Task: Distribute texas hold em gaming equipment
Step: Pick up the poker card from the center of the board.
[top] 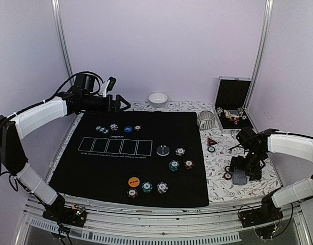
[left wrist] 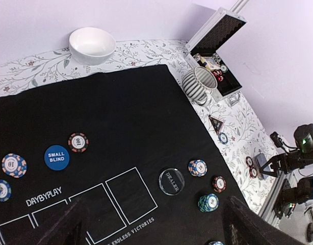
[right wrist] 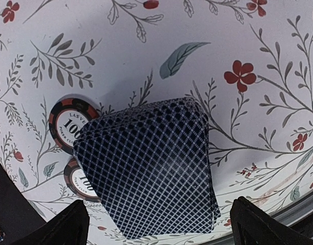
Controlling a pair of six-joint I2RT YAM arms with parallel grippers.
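Passage over the mat [top: 161,125]
Bare toward 12 o'clock; ribbed mug [top: 206,119] and open case [top: 233,102] stand at 2 o'clock, chip clusters [top: 147,187] at 4, 6 and 11.

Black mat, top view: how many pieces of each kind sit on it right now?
Striped chip piles: 11
Blue disc: 1
Orange disc: 1
Clear dealer button: 1
Total: 14
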